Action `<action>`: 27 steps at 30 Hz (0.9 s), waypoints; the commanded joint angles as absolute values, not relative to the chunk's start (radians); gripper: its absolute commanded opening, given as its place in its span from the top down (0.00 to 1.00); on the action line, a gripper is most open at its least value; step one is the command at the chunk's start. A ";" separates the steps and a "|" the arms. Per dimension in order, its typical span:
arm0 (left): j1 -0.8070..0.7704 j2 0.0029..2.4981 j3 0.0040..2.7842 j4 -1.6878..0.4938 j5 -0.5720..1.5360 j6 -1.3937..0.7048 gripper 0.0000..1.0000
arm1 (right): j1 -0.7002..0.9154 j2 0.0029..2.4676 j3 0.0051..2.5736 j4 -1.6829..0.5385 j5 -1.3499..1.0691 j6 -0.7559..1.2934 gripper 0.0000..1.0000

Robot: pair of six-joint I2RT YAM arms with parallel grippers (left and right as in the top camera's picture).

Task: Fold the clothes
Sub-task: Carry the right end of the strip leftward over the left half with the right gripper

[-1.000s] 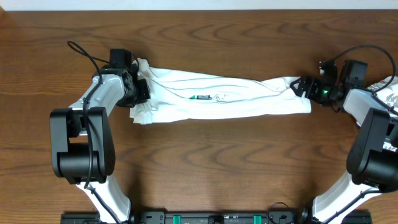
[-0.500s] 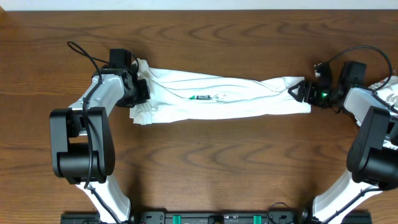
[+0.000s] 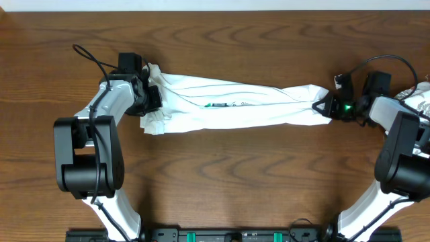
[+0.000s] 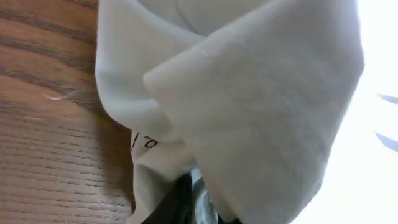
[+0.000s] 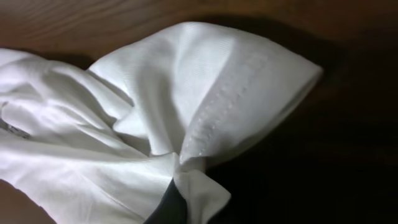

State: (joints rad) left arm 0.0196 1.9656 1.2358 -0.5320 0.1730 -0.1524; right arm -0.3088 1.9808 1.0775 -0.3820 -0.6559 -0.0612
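**woodgrain_fan:** So where's the T-shirt (image 3: pixel 235 107) sitting right now?

**yam_tinkerer:** On the table (image 3: pixel 222 181), in the upper middle of the overhead view. It's bunched into one long narrow band. The long axis runs left to right across the table, and lengthwise creases go from one end to the other. The small print (image 3: pixel 218 105) shows on top, a bit left of the band's middle.

**woodgrain_fan:** And the arms?

**yam_tinkerer:** One at each end. The left gripper (image 3: pixel 151 97) is at the shirt's left end, where the fabric is widest and crumpled. Its wrist view is nearly all white cloth folded over a dark finger (image 4: pixel 180 199). It reads as pinched onto the fabric, though the tips are buried in it.

The right gripper (image 3: pixel 324 105) is at the opposite end, where the band ends broad and blunt. That wrist view shows the stitched hem gathered into a tight pucker right at the dark fingertip (image 5: pixel 169 205), jaws pressed together on the cloth.

**woodgrain_fan:** Anything else around?

**yam_tinkerer:** Just a patterned cloth (image 3: pixel 422 101) peeking in at the far right edge, behind the right arm and apart from the shirt.
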 commanded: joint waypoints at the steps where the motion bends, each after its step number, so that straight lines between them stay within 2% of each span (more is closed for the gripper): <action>1: 0.033 2.040 1.189 -0.587 0.128 -0.142 0.83 | -0.355 1.922 1.089 -0.416 -0.594 -0.020 0.99; 7: 0.032 1.934 1.236 -0.641 0.134 -0.144 0.86 | -0.413 1.765 1.167 -0.529 -0.528 0.002 0.99; 16: 0.031 1.595 1.245 -0.662 0.202 -0.144 0.83 | -0.418 1.654 1.284 -0.628 -0.382 -0.033 0.99; 19: 0.031 1.502 1.245 -0.662 0.201 -0.143 0.77 | -0.417 1.653 1.328 -0.651 -0.383 -0.055 0.99; 27: 0.032 1.332 1.245 -0.689 0.201 -0.183 0.76 | -0.316 1.653 1.514 -0.789 -0.509 -0.096 0.99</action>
State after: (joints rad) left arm 0.0284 1.3754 1.2381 -0.6796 0.2012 -0.1577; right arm -0.3779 1.6615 1.4364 -0.7692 -0.4282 -0.0647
